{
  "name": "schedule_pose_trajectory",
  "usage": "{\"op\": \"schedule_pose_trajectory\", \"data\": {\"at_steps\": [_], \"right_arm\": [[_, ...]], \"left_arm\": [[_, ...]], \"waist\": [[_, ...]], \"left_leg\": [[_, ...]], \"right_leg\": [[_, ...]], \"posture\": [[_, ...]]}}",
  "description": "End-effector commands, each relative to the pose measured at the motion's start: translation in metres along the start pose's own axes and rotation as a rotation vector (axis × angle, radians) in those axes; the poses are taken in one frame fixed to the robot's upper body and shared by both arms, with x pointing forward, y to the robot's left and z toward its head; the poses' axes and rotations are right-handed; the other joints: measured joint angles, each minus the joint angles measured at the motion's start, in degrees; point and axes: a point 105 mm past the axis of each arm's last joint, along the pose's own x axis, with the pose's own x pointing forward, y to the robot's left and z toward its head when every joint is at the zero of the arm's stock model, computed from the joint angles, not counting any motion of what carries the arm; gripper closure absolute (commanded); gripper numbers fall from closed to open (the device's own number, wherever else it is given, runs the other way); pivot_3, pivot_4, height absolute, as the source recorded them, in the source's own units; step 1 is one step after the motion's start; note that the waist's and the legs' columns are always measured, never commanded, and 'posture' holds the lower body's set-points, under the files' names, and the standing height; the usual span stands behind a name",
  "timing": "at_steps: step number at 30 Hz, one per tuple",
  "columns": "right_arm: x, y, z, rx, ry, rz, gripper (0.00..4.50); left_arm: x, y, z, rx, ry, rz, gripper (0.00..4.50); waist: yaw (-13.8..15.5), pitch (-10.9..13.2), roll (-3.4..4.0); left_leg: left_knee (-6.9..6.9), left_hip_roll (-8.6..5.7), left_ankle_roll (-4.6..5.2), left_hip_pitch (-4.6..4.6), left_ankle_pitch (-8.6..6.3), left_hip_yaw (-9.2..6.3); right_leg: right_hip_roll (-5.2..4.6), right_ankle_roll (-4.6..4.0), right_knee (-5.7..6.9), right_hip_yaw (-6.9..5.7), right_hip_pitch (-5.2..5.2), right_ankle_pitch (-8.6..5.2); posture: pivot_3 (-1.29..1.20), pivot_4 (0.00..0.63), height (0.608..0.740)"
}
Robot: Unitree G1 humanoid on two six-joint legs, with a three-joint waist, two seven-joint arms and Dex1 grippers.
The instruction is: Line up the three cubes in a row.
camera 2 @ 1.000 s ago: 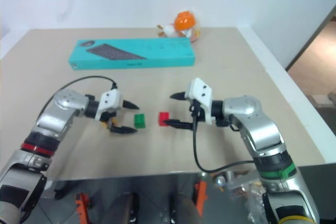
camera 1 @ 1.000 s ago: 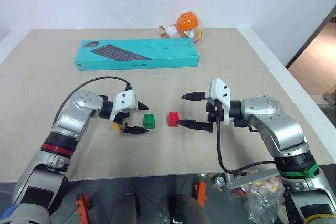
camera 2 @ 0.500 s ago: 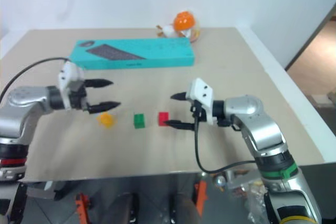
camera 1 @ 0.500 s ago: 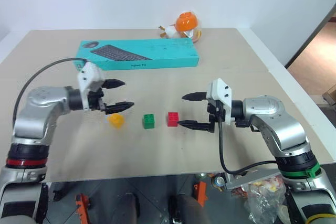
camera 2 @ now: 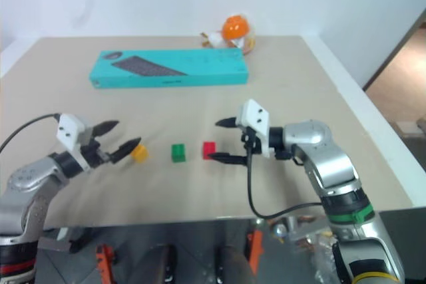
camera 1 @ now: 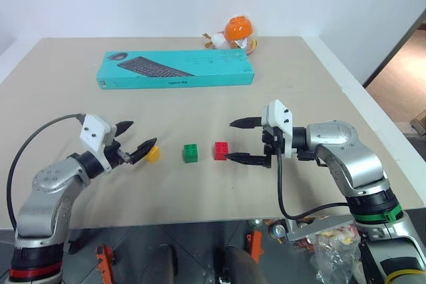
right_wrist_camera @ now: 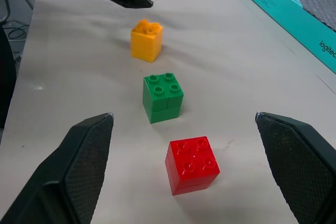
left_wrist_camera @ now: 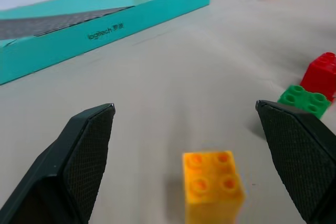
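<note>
Three studded cubes stand in a row on the beige table: yellow cube (camera 1: 152,154), green cube (camera 1: 191,153) and red cube (camera 1: 221,150), with small gaps between them. My left gripper (camera 1: 142,134) is open, just left of the yellow cube and pointing at it, holding nothing. In the left wrist view the yellow cube (left_wrist_camera: 212,182) lies between its fingers, with green cube (left_wrist_camera: 304,99) and red cube (left_wrist_camera: 321,72) beyond. My right gripper (camera 1: 229,140) is open just right of the red cube, its lower finger close to it. The right wrist view shows red cube (right_wrist_camera: 192,164), green cube (right_wrist_camera: 163,97) and yellow cube (right_wrist_camera: 146,39) in line.
A long teal keyboard box (camera 1: 174,68) lies across the back of the table, with an orange round toy (camera 1: 236,31) behind it. The table's front edge (camera 1: 200,223) runs close below the cubes, and its right edge (camera 1: 373,121) is beyond my right arm.
My left gripper has swung away from beside the green cube, left and back, and turned to point at the yellow cube, which now stands free on the table. The right arm has not moved.
</note>
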Motion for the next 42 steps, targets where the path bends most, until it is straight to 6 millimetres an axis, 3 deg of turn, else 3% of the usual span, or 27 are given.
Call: {"op": "schedule_pose_trajectory", "data": {"at_steps": [1,8,15,22,23,24,29,35,42], "right_arm": [[-0.002,-0.002,0.011,-0.047,-0.018,-0.001,0.00],[-0.003,-0.003,0.013,-0.031,-0.038,-0.013,0.00],[-0.002,-0.005,0.017,-0.022,-0.073,-0.035,0.00],[-0.004,-0.006,0.015,-0.028,-0.059,-0.045,0.00],[-0.004,-0.006,0.015,-0.028,-0.058,-0.045,0.00],[-0.004,-0.006,0.014,-0.029,-0.055,-0.043,0.00],[-0.004,-0.005,0.012,-0.034,-0.047,-0.039,0.00],[-0.002,-0.007,0.014,-0.041,-0.045,-0.033,0.00],[-0.001,-0.010,0.014,-0.053,-0.042,-0.029,0.00]], "left_arm": [[0.000,-0.003,0.004,0.011,-0.028,0.082,0.06],[0.003,-0.004,-0.016,-0.041,0.017,0.161,0.06],[0.007,-0.012,-0.032,-0.064,0.072,0.120,0.06],[0.008,-0.010,-0.043,-0.088,0.117,0.157,2.20],[0.009,-0.010,-0.043,-0.089,0.120,0.157,2.90],[0.010,-0.010,-0.044,-0.085,0.122,0.158,3.10],[0.011,-0.014,-0.044,-0.054,0.138,0.105,3.13],[0.004,-0.027,-0.029,0.108,0.115,-0.222,3.13],[0.004,-0.007,-0.019,0.243,0.153,-0.503,3.13]], "waist": [[0.00,0.00,0.00],[0.00,0.00,-0.01],[0.00,0.00,-0.01],[0.00,-0.01,-0.01],[0.00,-0.01,-0.01],[0.00,0.00,-0.01],[0.00,-0.01,-0.01],[0.00,0.00,-0.01],[0.03,0.00,0.00]], "left_leg": [[0.00,0.00,0.01,0.01,0.01,0.01],[0.00,0.00,0.03,0.04,0.02,0.07],[0.00,-0.01,0.03,0.02,0.02,0.11],[0.00,-0.01,0.03,0.03,0.02,0.13],[0.00,-0.01,0.03,0.03,0.02,0.13],[0.00,0.00,0.03,0.03,0.02,0.14],[0.00,-0.01,0.03,0.03,0.02,0.13],[-0.01,0.00,0.02,0.01,0.01,0.15],[-0.04,0.00,0.02,-0.03,0.01,0.20]], "right_leg": [[0.00,-0.01,0.00,0.00,0.00,0.01],[0.02,-0.14,0.00,0.05,0.00,-0.02],[0.02,-0.14,0.00,0.08,-0.02,-0.02],[0.02,-0.14,0.00,0.10,-0.03,-0.02],[0.02,-0.17,0.00,0.09,-0.03,-0.05],[0.01,-0.18,0.00,0.10,-0.03,-0.05],[0.01,-0.20,0.00,0.09,-0.03,-0.06],[0.01,-0.25,0.00,0.09,-0.08,-0.09],[-0.01,-0.31,-0.01,0.05,-0.14,-0.12]], "posture": [[0.00,0.150,0.740],[0.00,0.150,0.740],[0.00,0.150,0.740],[0.00,0.150,0.740],[0.00,0.150,0.740],[0.00,0.150,0.740],[0.00,0.150,0.740],[0.00,0.150,0.740],[0.00,0.150,0.740]]}}
